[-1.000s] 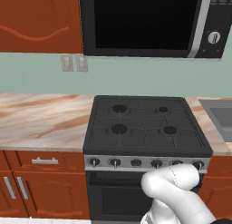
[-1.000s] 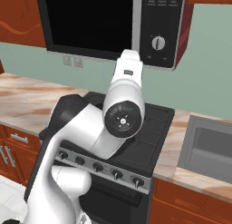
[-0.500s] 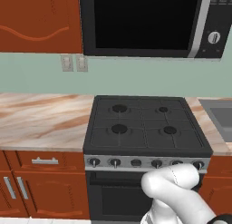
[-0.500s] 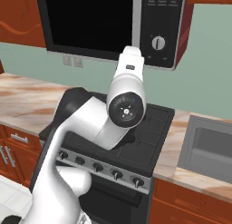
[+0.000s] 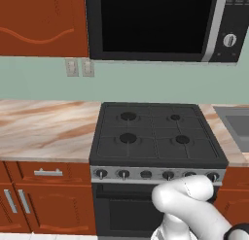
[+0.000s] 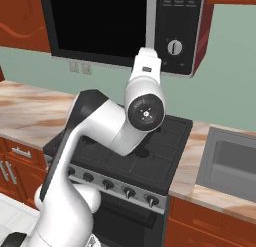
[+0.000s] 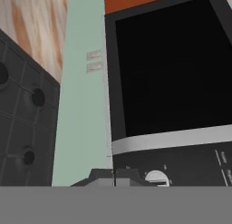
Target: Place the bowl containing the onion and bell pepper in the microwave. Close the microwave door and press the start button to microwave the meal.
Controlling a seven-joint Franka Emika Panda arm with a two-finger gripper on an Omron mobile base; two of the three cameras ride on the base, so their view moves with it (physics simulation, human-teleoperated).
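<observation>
The microwave hangs above the stove with its black glass door shut. Its silver strip and the dark control panel with the round white knob lie at its right end. In the right base view my white arm reaches up, and the hand points at the microwave's lower edge, just left of the knob. In the hand view my gripper is shut with nothing in it, its tips pressed together close to the knob and below the door. The bowl, onion and bell pepper are out of view.
A black gas stove with a row of knobs stands right below the arm. Marble counter runs to the left and a sink sits to the right. Red-brown cupboards flank the microwave.
The arm's wrist has risen and swung a little to the right, closer to the microwave's control panel. The rest of the kitchen is unchanged.
</observation>
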